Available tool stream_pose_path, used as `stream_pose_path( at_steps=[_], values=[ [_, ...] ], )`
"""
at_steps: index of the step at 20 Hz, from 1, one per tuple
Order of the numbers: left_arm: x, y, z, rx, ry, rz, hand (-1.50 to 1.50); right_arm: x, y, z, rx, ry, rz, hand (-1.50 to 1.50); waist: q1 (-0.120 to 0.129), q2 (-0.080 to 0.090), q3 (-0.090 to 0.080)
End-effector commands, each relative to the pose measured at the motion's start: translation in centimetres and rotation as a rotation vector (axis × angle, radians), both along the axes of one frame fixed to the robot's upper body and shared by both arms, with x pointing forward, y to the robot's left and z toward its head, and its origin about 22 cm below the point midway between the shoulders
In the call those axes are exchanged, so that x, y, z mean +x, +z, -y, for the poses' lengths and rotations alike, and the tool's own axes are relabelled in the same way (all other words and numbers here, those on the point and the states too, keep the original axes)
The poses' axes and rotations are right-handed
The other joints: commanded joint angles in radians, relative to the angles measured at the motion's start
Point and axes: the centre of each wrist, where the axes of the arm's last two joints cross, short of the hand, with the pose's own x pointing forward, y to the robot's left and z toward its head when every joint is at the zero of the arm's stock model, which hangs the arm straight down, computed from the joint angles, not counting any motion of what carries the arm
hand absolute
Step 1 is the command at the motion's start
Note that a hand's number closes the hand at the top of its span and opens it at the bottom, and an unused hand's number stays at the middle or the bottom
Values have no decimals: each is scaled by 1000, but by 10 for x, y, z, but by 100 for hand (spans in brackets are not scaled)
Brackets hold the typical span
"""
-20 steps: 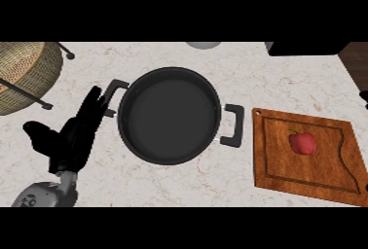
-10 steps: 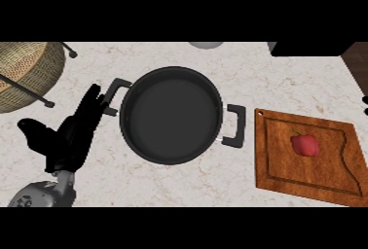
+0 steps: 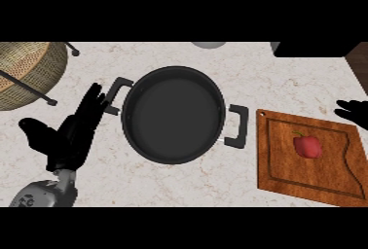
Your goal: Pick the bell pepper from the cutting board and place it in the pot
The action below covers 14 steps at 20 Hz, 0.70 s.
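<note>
A small red bell pepper [image 3: 307, 146] lies on the wooden cutting board [image 3: 287, 180] at the right. The black pot [image 3: 173, 114] sits in the middle of the counter, with nothing in it and a handle on each side. My left hand [image 3: 72, 133] rests open to the left of the pot, its fingers pointing up beside the left handle. At the right edge, only the fingers of my right hand [image 3: 354, 112] show, above the board's far right corner and apart from the pepper.
A woven basket [image 3: 25, 68] stands at the top left with a dark rod across it. A grey round object [image 3: 208, 44] shows at the top edge. A dark block [image 3: 313, 48] fills the top right corner.
My right hand has come into view at the right edge above the board. The left hand has barely shifted. Pepper and pot lie as before.
</note>
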Motion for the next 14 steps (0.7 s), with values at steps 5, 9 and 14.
stream_pose_path(
  at_steps=[5,9,14],
  values=[
    [-17,0,-1,18,-13,-8,0,18,-30,0,-135,-76,-88,-150,6,0,1],
    [10,-2,-11,7,7,7,0,11,-50,6,-182,-101,-57,-150,-7,0,1],
    [-4,-1,-9,17,-3,2,0,25,-71,-5,-142,-116,-44,-150,1,0,1]
  ],
)
